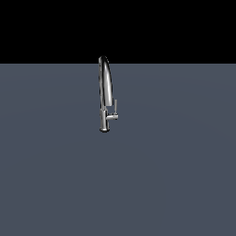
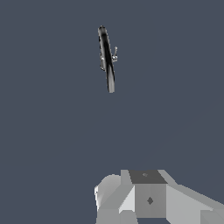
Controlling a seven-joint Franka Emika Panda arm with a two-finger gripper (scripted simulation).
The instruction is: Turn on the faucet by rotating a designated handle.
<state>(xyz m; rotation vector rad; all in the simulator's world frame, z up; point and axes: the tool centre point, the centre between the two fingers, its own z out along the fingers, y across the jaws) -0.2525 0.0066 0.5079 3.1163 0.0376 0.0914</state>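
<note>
The faucet (image 1: 105,92) stands upright in the middle of a flat grey floor (image 1: 175,175), its long axis vertical, the narrow arched spout rising and curving over at the top. Low on it, a short stub sticks out toward the exterior view's right and carries the handle (image 1: 115,107), a thin lever pointing straight up beside the spout. In the wrist view the faucet (image 2: 106,57) and handle (image 2: 115,53) sit well apart from the gripper (image 2: 140,197); only its grey body shows, so whether the claw is open or closed cannot be told.

Faucet: slim shiny chrome gooseneck faucet (image 1: 105,92), silver with dark reflections.
Floor: plain slate-grey flat surface (image 1: 175,175).
Background: black.
</note>
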